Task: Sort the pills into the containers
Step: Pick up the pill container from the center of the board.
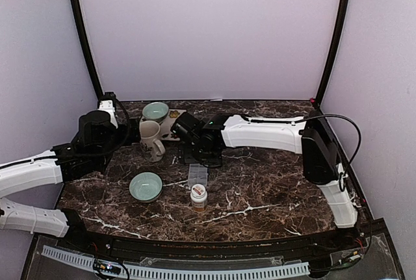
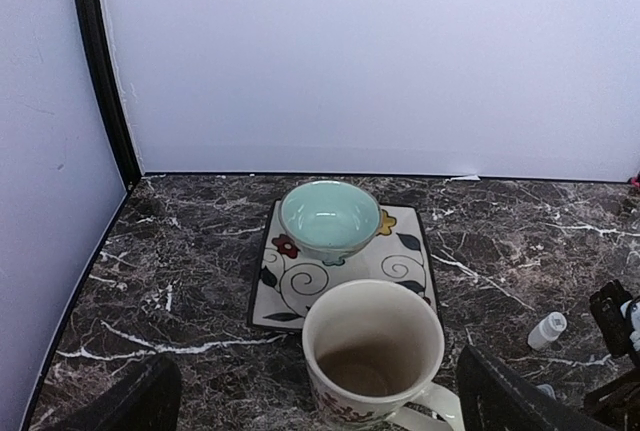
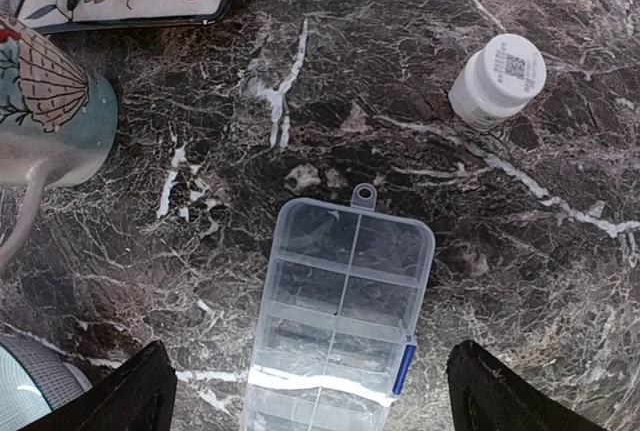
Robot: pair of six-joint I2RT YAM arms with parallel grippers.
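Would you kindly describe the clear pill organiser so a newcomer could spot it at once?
On the dark marble table, look near the middle, beyond the white-capped pill bottle. The small clear plastic rectangular box lies there; it alone is see-through and divided into compartments.

- A robot test booth, lab-like: plain pale walls [image 1: 208, 33] close in the marble-patterned tabletop [image 1: 273, 189] on three sides.
- Black poles [image 1: 81, 33] rise at its far corners.
- Two arms [image 1: 266, 134] are mounted at its near corners.
- A slotted cable duct [image 1: 195, 271] runs along its near edge.
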